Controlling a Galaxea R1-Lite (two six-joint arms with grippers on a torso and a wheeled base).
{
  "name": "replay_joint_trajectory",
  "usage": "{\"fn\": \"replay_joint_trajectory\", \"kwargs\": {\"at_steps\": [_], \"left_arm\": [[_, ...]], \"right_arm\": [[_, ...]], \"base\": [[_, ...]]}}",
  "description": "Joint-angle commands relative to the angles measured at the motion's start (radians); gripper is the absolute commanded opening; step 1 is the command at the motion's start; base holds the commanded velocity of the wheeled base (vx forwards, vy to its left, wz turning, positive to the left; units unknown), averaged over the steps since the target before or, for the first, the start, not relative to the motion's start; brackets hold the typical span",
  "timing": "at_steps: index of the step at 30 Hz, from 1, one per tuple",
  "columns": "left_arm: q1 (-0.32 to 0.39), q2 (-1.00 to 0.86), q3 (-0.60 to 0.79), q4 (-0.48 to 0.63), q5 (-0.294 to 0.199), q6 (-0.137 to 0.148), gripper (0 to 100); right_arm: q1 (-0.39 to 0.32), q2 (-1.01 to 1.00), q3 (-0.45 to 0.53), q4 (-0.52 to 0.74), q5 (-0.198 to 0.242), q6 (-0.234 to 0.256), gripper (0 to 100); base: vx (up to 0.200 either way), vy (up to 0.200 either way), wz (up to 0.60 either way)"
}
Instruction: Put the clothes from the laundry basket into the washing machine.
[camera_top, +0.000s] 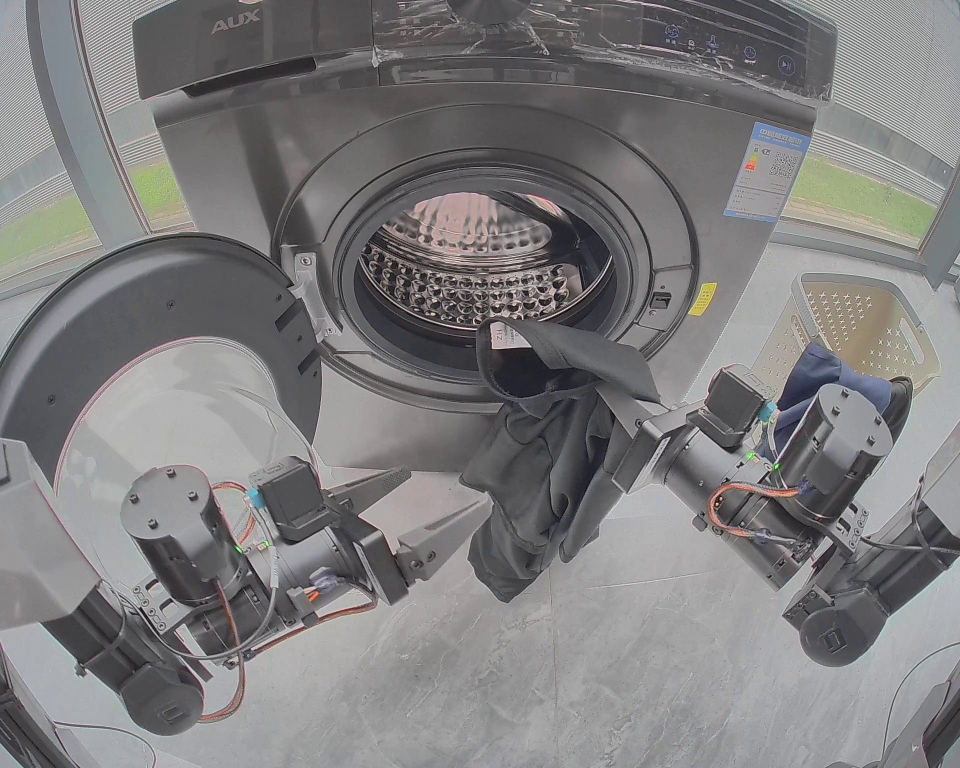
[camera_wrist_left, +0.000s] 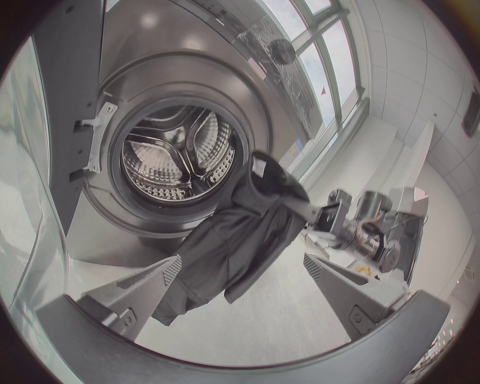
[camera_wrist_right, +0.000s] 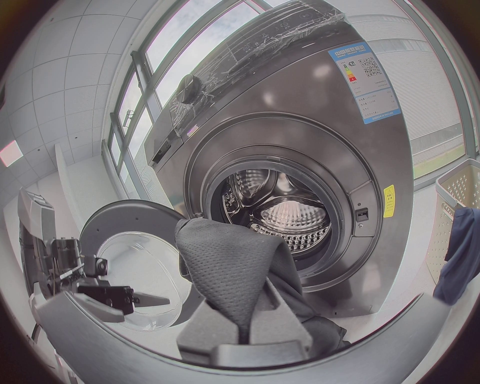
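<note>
Head view, right fingers (camera_wrist_right: 282, 320) clamped on black garment (camera_top: 540, 470) before open washing machine (camera_top: 250, 160), left fingers (camera_top: 445, 537) apart

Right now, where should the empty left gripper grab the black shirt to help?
Probably the loose lower part of the black shirt, coming from the robot's left: it dangles free below the right gripper, facing the open left gripper.

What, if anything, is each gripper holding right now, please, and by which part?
The right gripper pinches the dark garment near its collar; the left gripper holds nothing.
</note>
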Motion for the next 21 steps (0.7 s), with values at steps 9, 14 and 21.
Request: {"fn": "replay_joint_trajectory", "kwargs": {"at_steps": [9, 14, 21], "left_arm": [[-0.033, 0.258, -0.072, -0.001, 0.003, 0.125, 100], [-0.060, 0.269, -0.111, -0.001, -0.008, 0.121, 100], [-0.081, 0.305, -0.178, -0.001, 0.005, 0.119, 100]], "right_arm": [[0.015, 0.011, -0.027, -0.002, -0.001, 0.030, 0], [0.013, 0.014, -0.031, -0.002, -0.001, 0.030, 0], [0.016, 0.027, -0.039, -0.004, -0.011, 0.031, 0]], "base": [[0.000, 0.000, 0.00], [0.000, 0.000, 0.00], [0.000, 0.000, 0.00]]}}
